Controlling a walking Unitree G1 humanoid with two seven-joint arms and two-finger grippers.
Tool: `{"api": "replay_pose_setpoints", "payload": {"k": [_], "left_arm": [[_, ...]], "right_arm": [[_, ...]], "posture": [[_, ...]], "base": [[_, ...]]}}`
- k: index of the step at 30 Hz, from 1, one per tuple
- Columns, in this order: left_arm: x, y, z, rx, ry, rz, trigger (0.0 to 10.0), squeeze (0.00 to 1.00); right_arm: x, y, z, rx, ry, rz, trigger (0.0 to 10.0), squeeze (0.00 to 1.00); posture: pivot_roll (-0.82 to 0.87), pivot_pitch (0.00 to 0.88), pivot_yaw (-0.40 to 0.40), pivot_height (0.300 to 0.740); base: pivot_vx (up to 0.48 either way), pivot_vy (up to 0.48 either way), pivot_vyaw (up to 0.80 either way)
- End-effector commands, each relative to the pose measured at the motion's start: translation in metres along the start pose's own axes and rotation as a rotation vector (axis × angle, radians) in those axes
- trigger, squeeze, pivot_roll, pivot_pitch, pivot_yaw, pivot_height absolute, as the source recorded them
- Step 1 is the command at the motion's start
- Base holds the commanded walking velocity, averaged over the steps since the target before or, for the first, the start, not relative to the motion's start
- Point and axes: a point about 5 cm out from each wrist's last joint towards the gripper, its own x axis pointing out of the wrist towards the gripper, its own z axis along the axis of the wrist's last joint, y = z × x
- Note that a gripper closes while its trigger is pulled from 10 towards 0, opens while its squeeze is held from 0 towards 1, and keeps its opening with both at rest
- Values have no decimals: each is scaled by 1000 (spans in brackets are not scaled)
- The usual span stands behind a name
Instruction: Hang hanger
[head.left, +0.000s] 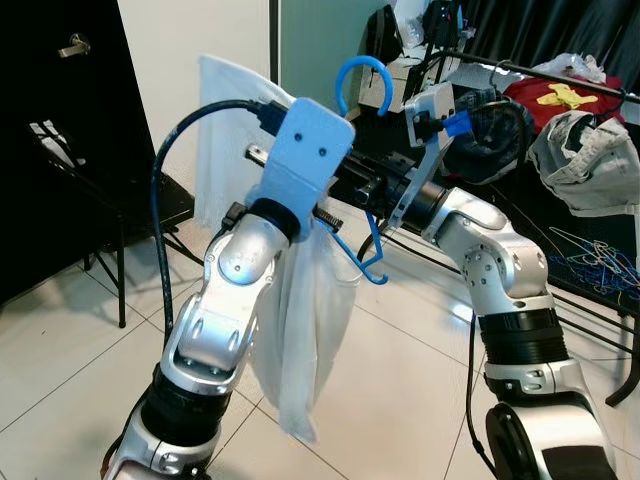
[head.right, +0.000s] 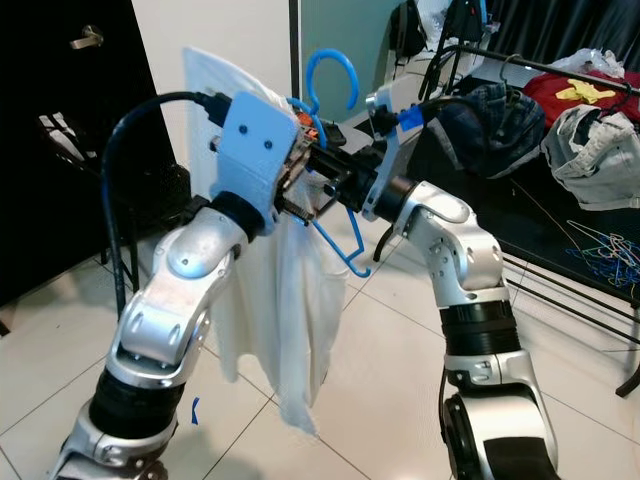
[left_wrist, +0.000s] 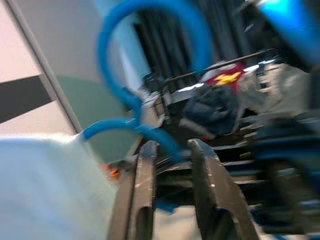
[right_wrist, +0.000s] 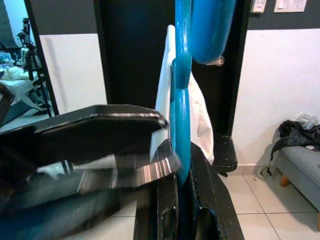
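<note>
A blue plastic hanger (head.left: 362, 75) with a white garment (head.left: 310, 330) draped on it is held up at chest height between both arms. My left gripper (left_wrist: 172, 147), behind its pale blue wrist mount (head.left: 305, 150), is open at the hanger just below the hook. My right gripper (right_wrist: 182, 155) reaches in from the right and is shut on the hanger's stem (right_wrist: 182, 100). The left fingers (right_wrist: 100, 125) cross in front of it. The hook points upward, and the hanger's lower arm (head.right: 350, 262) sticks out below the grippers.
A black clothes rack (head.left: 540, 75) with piled clothes (head.left: 585, 160) stands at the back right. Wire hangers (head.left: 600, 260) lie under it. A black chair (head.left: 120, 200) and a dark door (head.left: 60, 130) are on the left. The floor is white tile (head.left: 400, 380).
</note>
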Motion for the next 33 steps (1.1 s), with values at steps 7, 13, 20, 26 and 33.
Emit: {"api": "replay_pose_setpoints", "payload": {"k": [7,13,20,26,33], "left_arm": [[-2,14,27,-25,-146,-124,10000,1000],[-8,72,50,131,-241,52,10000,1000],[-17,112,60,295,-235,109,10000,988],[-30,138,60,383,-151,-130,10000,0],[-39,128,50,379,-16,-568,10000,0]], "right_arm": [[-1,1,17,-33,-73,51,10000,0],[-19,-12,13,-52,-48,64,10000,0],[-39,-24,11,-84,12,101,10000,0],[-70,-23,4,-148,177,285,10000,0],[-79,-4,-4,-155,292,512,10000,0]], "posture": [[-28,0,-40,740],[-20,0,-40,740],[-15,0,-41,740],[-20,0,-35,740],[-26,0,-28,740]], "base": [[0,0,0],[0,0,0],[0,0,0],[0,0,0],[0,0,0]]}}
